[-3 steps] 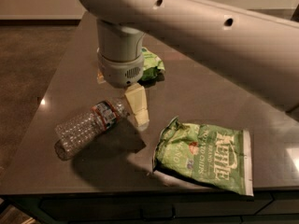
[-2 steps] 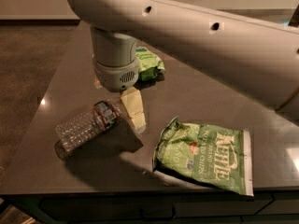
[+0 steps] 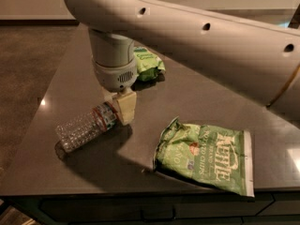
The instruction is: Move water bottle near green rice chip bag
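A dark grey countertop [image 3: 201, 95] is seen from above and in front. A thick white robot arm [image 3: 211, 36] sweeps in from the right across the top of the view. It ends in a round wrist [image 3: 115, 64] pointing down over the left-centre of the counter. Below the wrist, the cream gripper [image 3: 119, 110] sits low at the neck end of a clear ribbed water bottle [image 3: 84, 128]. The bottle lies on its side with its base toward the front left and its red-and-white label band beside the gripper. Behind the wrist lies a bunchy green rice chip bag [image 3: 150, 65], partly hidden by it. At the front right, apart from the bottle, a larger flat Kettle chip bag [image 3: 206, 156] lies near the counter's front edge.
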`<state>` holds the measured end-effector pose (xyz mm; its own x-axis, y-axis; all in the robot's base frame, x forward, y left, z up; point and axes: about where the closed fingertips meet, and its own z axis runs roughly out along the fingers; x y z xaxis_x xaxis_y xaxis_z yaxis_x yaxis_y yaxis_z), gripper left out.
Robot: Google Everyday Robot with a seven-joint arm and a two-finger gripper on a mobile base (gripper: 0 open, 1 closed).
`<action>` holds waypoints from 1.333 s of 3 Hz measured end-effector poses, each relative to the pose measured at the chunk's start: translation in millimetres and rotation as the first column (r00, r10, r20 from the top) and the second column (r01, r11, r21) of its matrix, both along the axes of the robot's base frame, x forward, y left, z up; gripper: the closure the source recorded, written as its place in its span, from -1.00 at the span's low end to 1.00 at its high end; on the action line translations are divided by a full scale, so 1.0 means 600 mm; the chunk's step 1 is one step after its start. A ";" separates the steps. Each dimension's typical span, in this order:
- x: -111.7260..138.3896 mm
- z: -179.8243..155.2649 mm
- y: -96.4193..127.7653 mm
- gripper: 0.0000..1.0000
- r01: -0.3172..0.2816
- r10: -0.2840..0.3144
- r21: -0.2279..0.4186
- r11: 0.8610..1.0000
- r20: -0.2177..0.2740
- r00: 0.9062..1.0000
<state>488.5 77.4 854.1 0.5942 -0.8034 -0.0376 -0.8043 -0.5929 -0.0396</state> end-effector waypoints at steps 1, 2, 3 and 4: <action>0.008 0.002 -0.008 0.28 0.036 -0.036 0.009 0.999 -0.001 0.999; 0.031 0.017 -0.042 0.76 0.116 -0.116 0.033 0.993 -0.004 0.993; 0.065 0.030 -0.098 1.00 0.215 -0.215 0.049 0.975 -0.009 0.977; 0.098 0.036 -0.164 1.00 0.321 -0.321 0.057 0.945 -0.013 0.947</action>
<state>547.5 -21.1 876.0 0.3049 -0.9480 -0.0912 -0.9518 -0.3001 -0.0631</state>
